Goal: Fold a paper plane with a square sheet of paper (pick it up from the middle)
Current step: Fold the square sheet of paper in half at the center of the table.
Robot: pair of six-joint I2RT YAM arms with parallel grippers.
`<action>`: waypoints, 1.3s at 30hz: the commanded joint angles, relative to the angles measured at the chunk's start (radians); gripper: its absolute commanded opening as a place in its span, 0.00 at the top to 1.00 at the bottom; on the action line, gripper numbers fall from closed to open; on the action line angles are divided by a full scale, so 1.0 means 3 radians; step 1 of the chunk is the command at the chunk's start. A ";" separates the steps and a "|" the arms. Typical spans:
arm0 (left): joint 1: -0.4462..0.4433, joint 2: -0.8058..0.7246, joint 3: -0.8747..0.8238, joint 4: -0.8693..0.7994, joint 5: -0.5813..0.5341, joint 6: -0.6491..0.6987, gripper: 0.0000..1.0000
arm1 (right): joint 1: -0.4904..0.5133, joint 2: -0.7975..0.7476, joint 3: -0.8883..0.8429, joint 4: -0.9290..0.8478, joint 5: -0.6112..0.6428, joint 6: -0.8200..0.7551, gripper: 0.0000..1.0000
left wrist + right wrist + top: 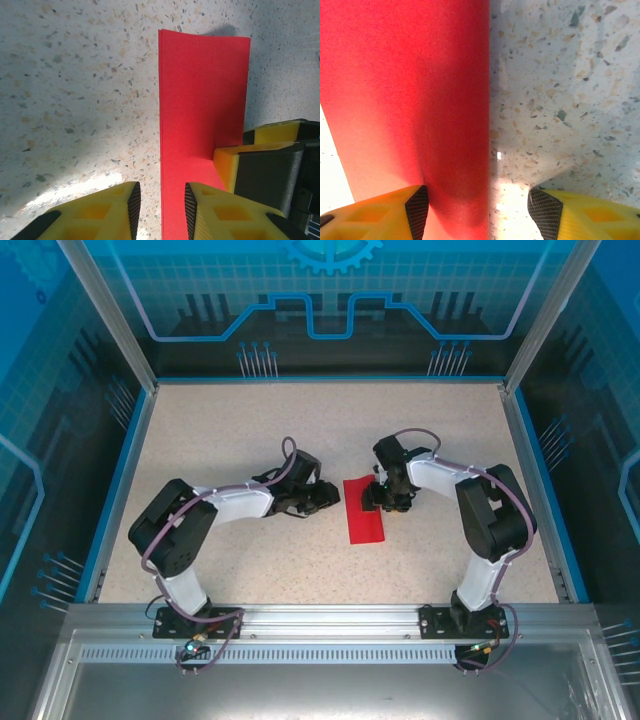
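The square sheet of paper [363, 510] lies flat near the middle of the bench [220, 440], a little toward its right edge. It is already a narrow rectangle, with its long sides running from the far edge toward the near one. In the left wrist view we see two layers along its left long side.

The left pincer [335, 498] sits low at that side, its jaws narrow but apart, with the layered edge between them and nothing held. The right pincer [385, 502] stands over the opposite long side toward the far end. Its jaws are fairly wide and straddle that edge, and one finger [227, 165] rests on the paper.

We judge the half fold is done and the nose folds come next. That calls for the right pincer to pin the sheet while the left catches a single layer without dragging the sheet.
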 commanded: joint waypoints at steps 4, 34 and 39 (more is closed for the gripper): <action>-0.0074 0.0151 0.0212 0.0046 0.0210 0.0086 0.71 | 0.0021 0.0332 -0.0183 -0.0045 0.0152 0.0012 0.36; -0.0099 0.0056 0.0238 -0.0319 -0.0506 0.0010 0.80 | 0.0041 0.0364 -0.0171 -0.0050 0.0164 -0.0025 0.36; -0.0100 0.0089 0.0253 -0.0230 -0.0375 0.0010 0.80 | 0.0051 0.0389 -0.0182 -0.0040 0.0159 -0.0017 0.36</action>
